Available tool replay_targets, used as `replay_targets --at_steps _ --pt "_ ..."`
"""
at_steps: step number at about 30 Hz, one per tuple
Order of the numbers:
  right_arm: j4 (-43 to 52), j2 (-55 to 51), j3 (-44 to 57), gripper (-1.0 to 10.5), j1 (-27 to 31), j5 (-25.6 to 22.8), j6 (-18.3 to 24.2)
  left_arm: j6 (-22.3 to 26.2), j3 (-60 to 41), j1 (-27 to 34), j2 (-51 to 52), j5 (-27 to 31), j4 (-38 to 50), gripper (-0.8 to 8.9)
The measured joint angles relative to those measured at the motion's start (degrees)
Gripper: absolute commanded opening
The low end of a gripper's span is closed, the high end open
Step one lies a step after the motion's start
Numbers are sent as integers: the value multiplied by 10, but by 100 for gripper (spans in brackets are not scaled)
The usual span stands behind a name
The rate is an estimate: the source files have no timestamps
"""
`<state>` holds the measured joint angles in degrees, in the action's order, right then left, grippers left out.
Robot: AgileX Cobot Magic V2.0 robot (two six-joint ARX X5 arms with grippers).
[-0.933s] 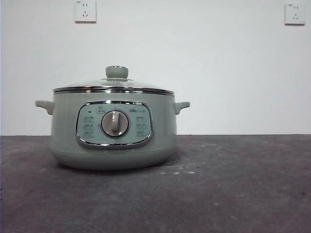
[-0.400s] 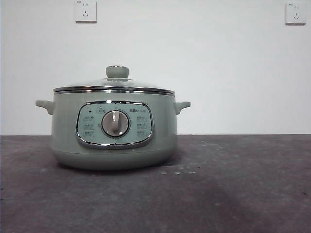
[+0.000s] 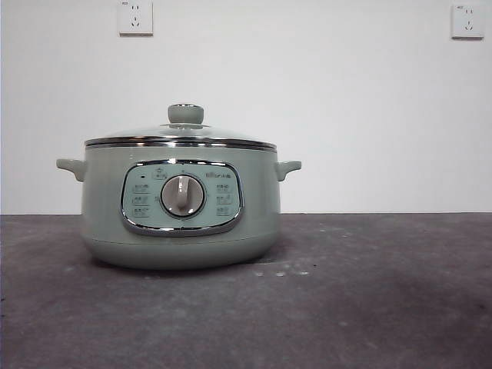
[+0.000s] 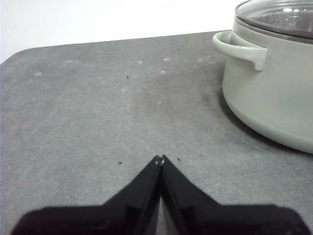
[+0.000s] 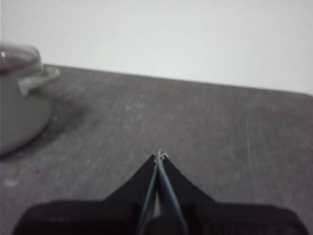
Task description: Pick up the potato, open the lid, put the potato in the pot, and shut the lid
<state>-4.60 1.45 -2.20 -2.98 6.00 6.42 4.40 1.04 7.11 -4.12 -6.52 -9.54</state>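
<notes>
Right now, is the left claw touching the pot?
Apart. In the left wrist view the left claw, its jaws shut, is over bare table, and a stretch of grey surface separates it from the pot.

You have a dark grey table [image 3: 369, 307] filling the lower part of the frame, its top scuffed and flecked with pale specks. Only the pot [image 3: 181, 204] stands on it, left of centre.
</notes>
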Motion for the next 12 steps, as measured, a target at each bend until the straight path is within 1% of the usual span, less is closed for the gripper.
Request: replay_targets --at_steps 8,12 --pt "-56 -8 9 2 0 -4 0 0 0 0 0 0 0 -4" --pt "-56 -9 9 2 0 -4 0 0 0 0 0 0 0 -4"
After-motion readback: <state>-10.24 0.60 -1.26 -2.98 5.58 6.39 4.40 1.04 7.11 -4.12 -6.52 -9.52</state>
